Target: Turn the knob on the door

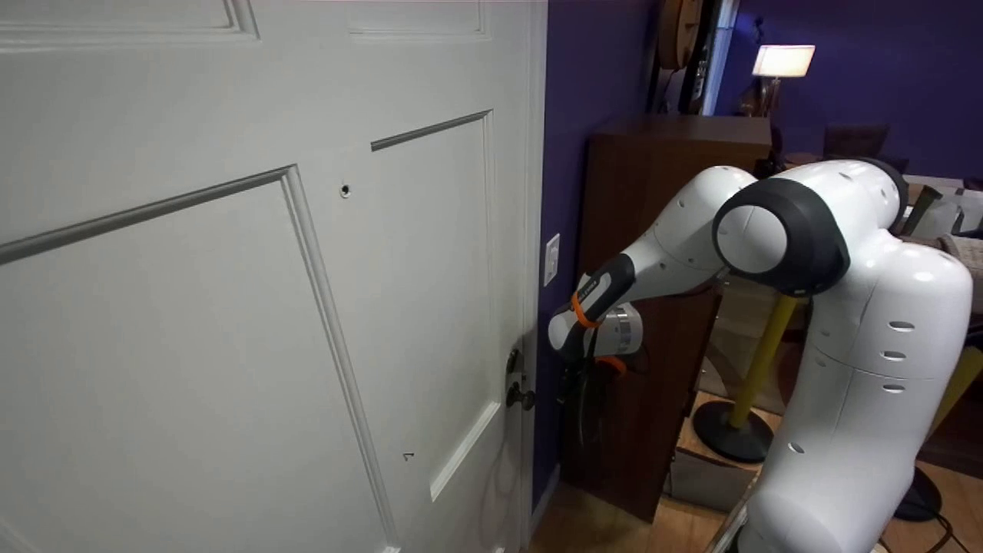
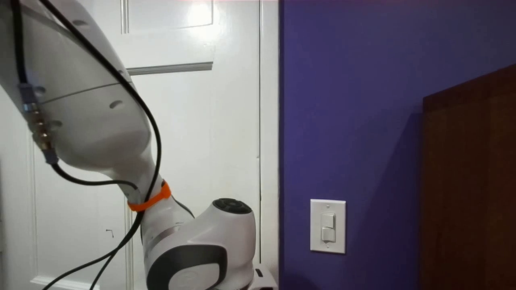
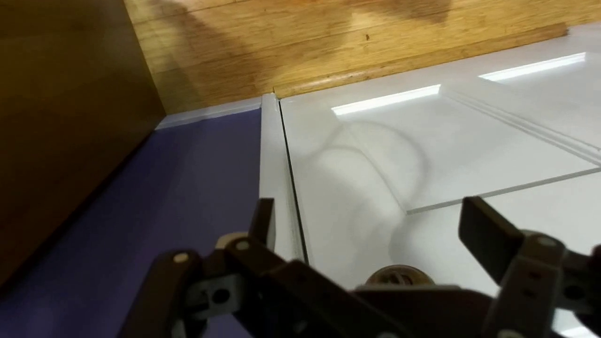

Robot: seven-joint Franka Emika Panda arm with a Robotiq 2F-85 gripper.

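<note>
Knob (image 1: 523, 397), small, round and of dull dark metal, is a touch short of six o'clock from the centre of an exterior view, beside the edge of the white door (image 1: 177, 330). From it, a small dark dot (image 1: 345, 190) on the door lies between ten and eleven o'clock. Your gripper (image 3: 368, 216) stands wide: in the wrist view you see its fingers (image 3: 490, 237) well apart, one towards seven o'clock and one near four. Between four and five o'clock there, a round brownish piece (image 3: 399, 273) shows, partly hidden by the gripper's body; you cannot tell whether it is the knob. Wood floor (image 3: 281, 56) spans twelve o'clock. In an exterior view you have the gripper near three o'clock from the knob, too dark to make out, with a strip of purple wall (image 1: 595, 69) showing between the two. Your arm (image 1: 891, 338) fills three to four o'clock. In an exterior view an orange strap (image 2: 155, 198) wraps the arm at eight o'clock, a dark brown cabinet (image 2: 471, 189) stands around three, and a white switch plate (image 2: 316, 241) sits just before five
</note>
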